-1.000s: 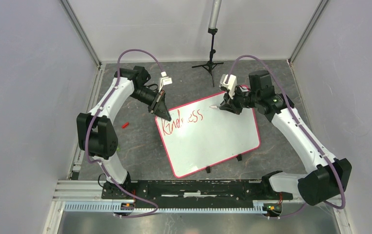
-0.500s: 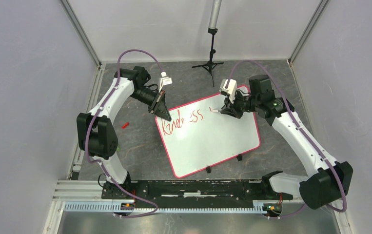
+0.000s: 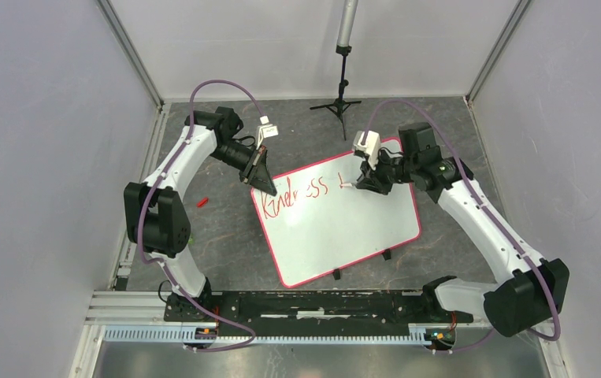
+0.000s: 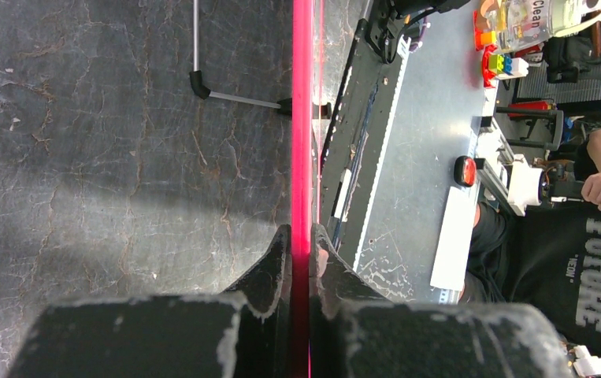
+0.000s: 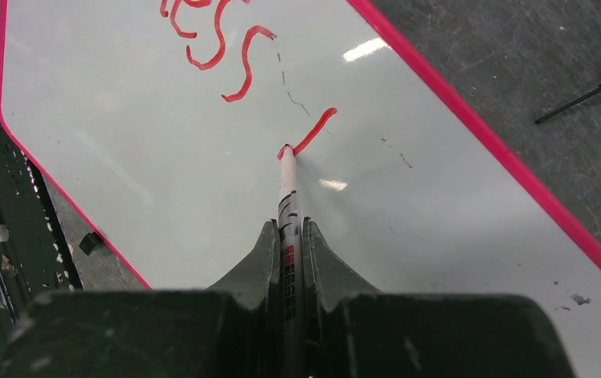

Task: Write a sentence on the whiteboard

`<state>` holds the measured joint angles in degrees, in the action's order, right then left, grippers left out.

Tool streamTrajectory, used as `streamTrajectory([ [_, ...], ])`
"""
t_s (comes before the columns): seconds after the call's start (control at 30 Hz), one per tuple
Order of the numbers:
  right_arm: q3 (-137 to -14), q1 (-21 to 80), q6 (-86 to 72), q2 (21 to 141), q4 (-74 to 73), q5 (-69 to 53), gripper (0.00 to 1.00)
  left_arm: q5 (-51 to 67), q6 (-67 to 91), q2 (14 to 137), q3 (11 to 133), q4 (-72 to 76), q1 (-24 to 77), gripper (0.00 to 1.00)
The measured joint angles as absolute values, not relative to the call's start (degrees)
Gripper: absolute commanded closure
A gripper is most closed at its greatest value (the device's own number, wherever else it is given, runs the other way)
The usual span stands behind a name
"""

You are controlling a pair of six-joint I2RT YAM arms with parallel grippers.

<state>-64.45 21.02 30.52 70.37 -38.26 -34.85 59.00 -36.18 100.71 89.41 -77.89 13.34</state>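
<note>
Left gripper (image 4: 300, 236) clamps the pink rim of the flat white whiteboard (image 3: 344, 232). Right gripper (image 5: 289, 230) pinches a slim white marker (image 5: 287, 185), tip touching the board beside red handwritten "Kindness" (image 3: 293, 197).

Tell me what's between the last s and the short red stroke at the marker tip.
Mostly bare whiteboard; in the right wrist view only a faint thin grey trail runs from the last s toward the short stroke.
</note>
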Motion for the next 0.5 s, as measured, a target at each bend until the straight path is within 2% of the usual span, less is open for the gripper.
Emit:
streamTrajectory([
  [0.5, -68.6, 20.2, 29.6, 72.4, -36.9, -32.6, 1.0, 59.0, -36.1, 100.7, 89.4, -77.8, 13.3, 0.97],
])
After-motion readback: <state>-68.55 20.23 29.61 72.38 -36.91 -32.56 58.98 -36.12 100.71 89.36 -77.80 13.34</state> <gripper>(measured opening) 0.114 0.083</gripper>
